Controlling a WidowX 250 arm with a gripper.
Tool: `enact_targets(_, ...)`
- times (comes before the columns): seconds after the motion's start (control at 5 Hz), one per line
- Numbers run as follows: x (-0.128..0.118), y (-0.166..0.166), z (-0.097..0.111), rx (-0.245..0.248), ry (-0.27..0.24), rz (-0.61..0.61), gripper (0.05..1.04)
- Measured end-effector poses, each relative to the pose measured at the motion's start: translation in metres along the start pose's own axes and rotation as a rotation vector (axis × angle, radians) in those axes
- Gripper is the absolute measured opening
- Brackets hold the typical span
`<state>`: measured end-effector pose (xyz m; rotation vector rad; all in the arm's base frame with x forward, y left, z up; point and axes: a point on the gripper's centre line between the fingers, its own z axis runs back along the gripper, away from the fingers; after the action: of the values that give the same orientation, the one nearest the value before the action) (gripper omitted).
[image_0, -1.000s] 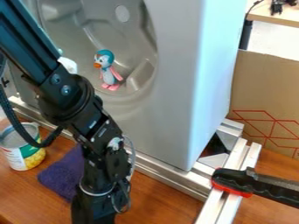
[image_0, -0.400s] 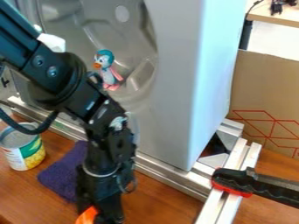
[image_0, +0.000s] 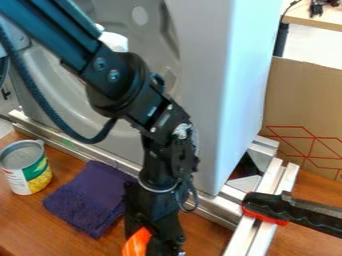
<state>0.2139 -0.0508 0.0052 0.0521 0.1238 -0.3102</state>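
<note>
The gripper (image_0: 159, 244) hangs at the bottom edge, left of centre, low over the wooden table and just right of the purple cloth. An orange object (image_0: 137, 242) with lighter stripes is held at its left side; the lower part is cut off by the view's edge. The folded purple cloth (image_0: 88, 198) lies flat on the table, its right side partly behind the arm. Further left stands an open can (image_0: 27, 172) with a green and yellow label. The penguin toy is hidden behind the arm.
A large grey moulded unit (image_0: 204, 120) rises behind the arm, with a metal rail (image_0: 63, 145) along its base. At the right, a black and red clamp handle (image_0: 287, 210) crosses metal bars. A cardboard panel (image_0: 304, 100) stands behind.
The arm and gripper have moved right, and the orange object has come into view and shifted right with the gripper. More of the purple cloth is uncovered, while the arm now covers the penguin toy.
</note>
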Motion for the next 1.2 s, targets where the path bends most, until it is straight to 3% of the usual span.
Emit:
enact_targets(0.2,0.001,-0.012,-0.004,-0.023,0.077,0.086,0.618)
enact_targets(0.4,-0.01,-0.022,-0.008,-0.007,0.178,0.177,0.617)
enact_targets(0.6,-0.027,-0.026,-0.018,-0.011,0.211,0.249,0.618)
enact_targets(0.8,-0.026,-0.034,-0.029,-0.035,0.197,0.251,0.618)
enact_targets(1.2,-0.012,-0.041,-0.035,-0.079,0.105,0.205,0.617)
